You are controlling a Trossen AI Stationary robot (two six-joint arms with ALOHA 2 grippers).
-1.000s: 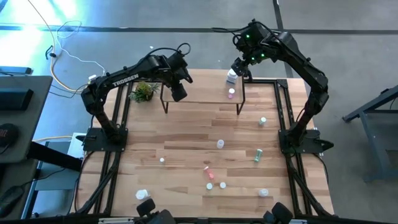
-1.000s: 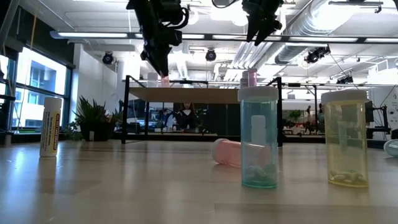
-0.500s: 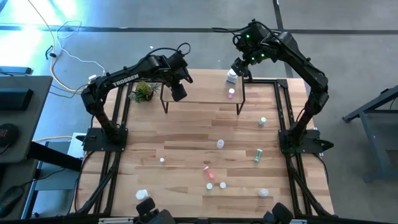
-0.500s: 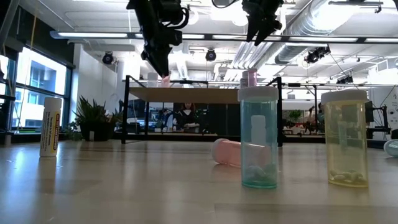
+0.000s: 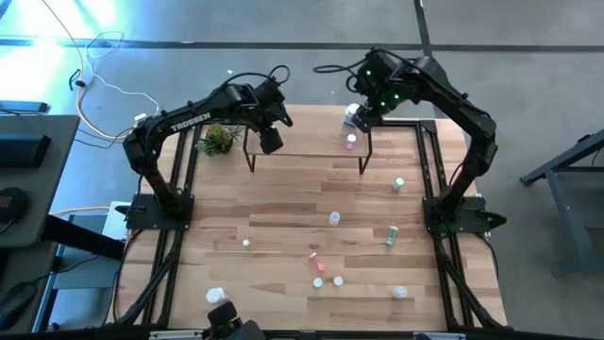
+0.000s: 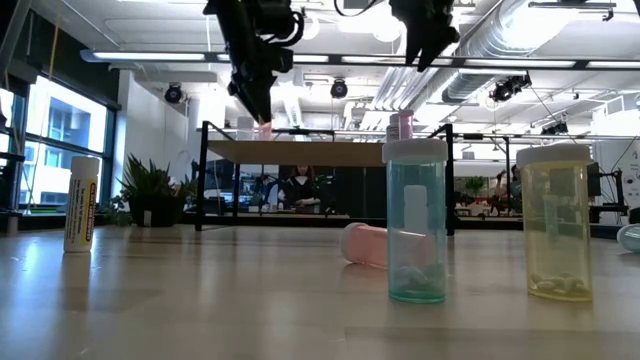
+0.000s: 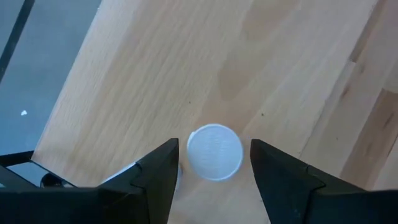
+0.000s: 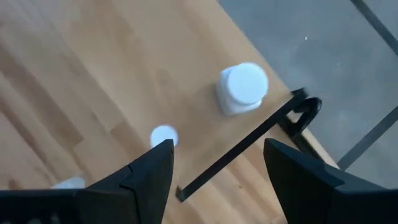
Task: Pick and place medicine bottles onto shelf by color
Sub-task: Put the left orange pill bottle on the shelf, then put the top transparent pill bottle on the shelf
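So, both arms are up at the shelf, bottle just set down.

The shelf [image 5: 307,142] runs along the table's [image 5: 283,208] far edge, and its middle stretch is bare, so there's room between the two ends. The left gripper [image 7: 214,162] hangs right over a white-capped bottle [image 7: 214,152] at the shelf's left end, fingers [image 7: 163,168] spread either side of the cap with small gaps, not gripping. Compared to a second ago those fingers have opened. The right gripper [image 8: 214,165] is partly open and has shifted left above the white jar [image 5: 351,114] and pink bottle [image 5: 351,141] at the right end. Other bottles sit scattered on the near half.
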